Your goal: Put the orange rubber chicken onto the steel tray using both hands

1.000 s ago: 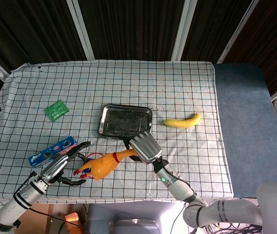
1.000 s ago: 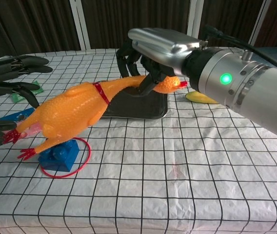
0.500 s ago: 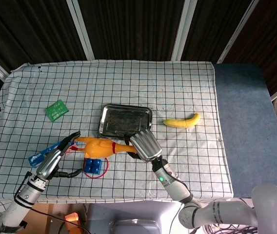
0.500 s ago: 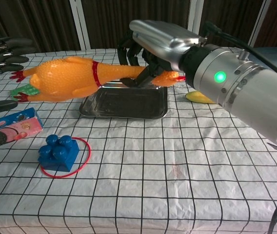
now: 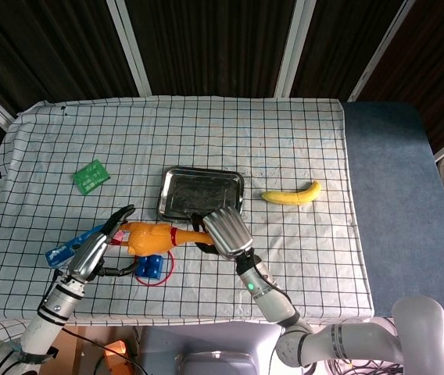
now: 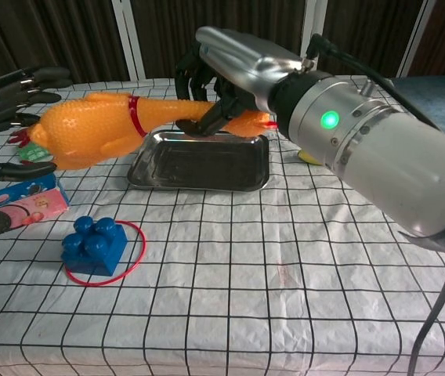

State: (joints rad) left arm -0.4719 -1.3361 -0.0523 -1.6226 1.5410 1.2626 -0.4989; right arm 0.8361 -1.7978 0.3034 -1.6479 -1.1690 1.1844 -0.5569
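Orange rubber chicken (image 6: pixel 101 129) is now lifted off table and carried closer to steel tray (image 5: pixel 201 194), mid frame. Neck is gripped by right hand (image 6: pixel 215 90), left hand is open at tail end. Not yet over tray; 1 more short move is likely needed.

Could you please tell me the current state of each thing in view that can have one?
rubber chicken: lifted off the table, held at the neck
steel tray: empty
left hand: open at the chicken's body end
right hand: grips the chicken's neck
blue brick: lying inside the red ring
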